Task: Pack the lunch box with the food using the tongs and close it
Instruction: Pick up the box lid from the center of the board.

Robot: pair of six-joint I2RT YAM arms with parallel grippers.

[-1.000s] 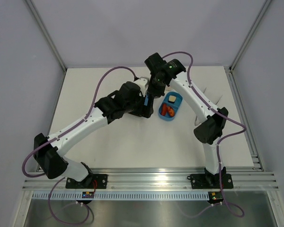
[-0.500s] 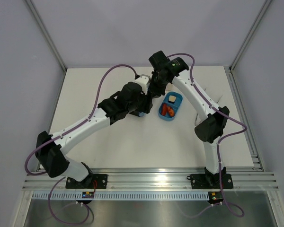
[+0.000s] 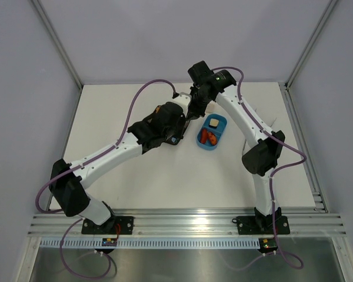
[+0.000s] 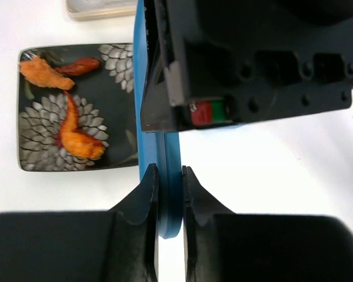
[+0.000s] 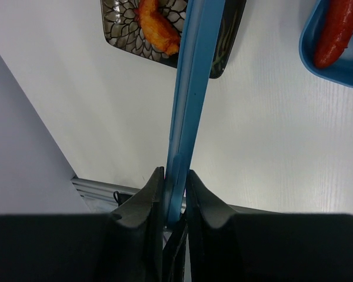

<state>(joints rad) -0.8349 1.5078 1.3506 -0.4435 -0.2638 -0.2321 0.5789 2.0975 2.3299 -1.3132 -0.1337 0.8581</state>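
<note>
The blue lid (image 4: 169,200) of the lunch box stands on edge in the air. My left gripper (image 4: 169,179) is shut on its lower rim. My right gripper (image 5: 175,182) is shut on the lid (image 5: 191,88) from the opposite end, and its black body (image 4: 253,59) fills the top of the left wrist view. The open lunch box (image 3: 219,144) lies just right of both grippers with a beige block (image 3: 213,121) and red-orange pieces (image 3: 207,138) inside. More orange food (image 4: 76,138) lies on the black patterned plate (image 4: 35,158). The tongs lie on the right of the table, partly under my right arm.
A translucent case (image 4: 100,7) lies beyond the plate. The two arms cross closely over the middle back of the white table (image 3: 165,182). Grey walls and metal frame posts enclose the table.
My left arm has reached forward to the lid held by the right gripper, and its fingers have closed from wide open onto the lid's rim. The right gripper's body has shifted slightly right and forward.
</note>
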